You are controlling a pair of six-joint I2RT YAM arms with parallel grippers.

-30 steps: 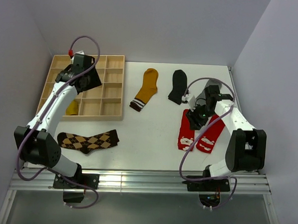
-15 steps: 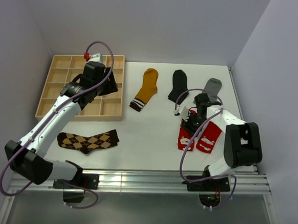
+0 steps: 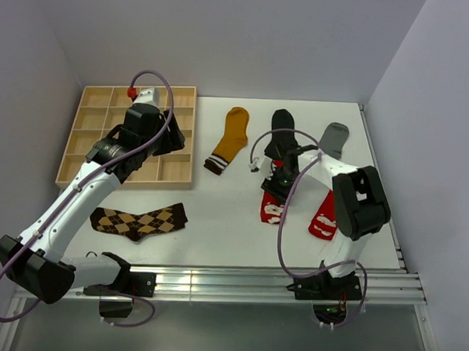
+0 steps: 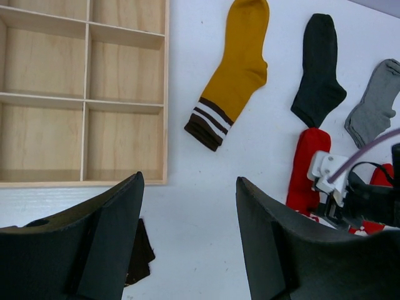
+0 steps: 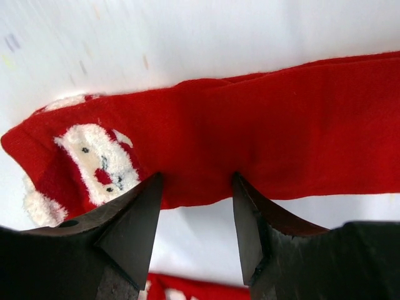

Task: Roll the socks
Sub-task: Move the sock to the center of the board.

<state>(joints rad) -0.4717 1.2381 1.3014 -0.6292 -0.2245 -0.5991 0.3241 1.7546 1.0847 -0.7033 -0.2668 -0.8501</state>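
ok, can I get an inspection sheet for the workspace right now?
Surface: white table, no spills seen.
Job's things: mustard sock, black sock, grey sock, argyle socks, red sock, other red sock; all lying unrolled.
Clutter: wooden tray, visible compartments empty.
Grippers: left pincer open over the tray; right pincer open, low over the red sock.
Cables: left purple cable loops above its arm; right purple cable loops over the table.
Surroundings: plain walls; nothing seen otherwise.
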